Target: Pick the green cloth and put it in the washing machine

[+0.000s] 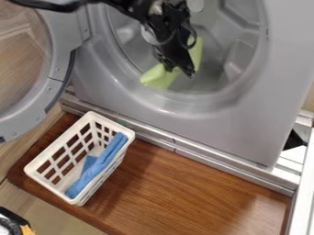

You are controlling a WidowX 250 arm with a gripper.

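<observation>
The black gripper hangs in the round opening of the washing machine, near the lower front of the drum. The light green cloth is right at the gripper, which covers its middle. One part of the cloth spreads to the lower left over the inner rim of the opening, and another part rises on the gripper's right side. Whether the cloth is held or only touched cannot be made out.
The machine's round door stands swung out at the left. Below the machine, a white basket with a blue cloth in it stands on a brown wooden board. Metal rails run along the machine's base.
</observation>
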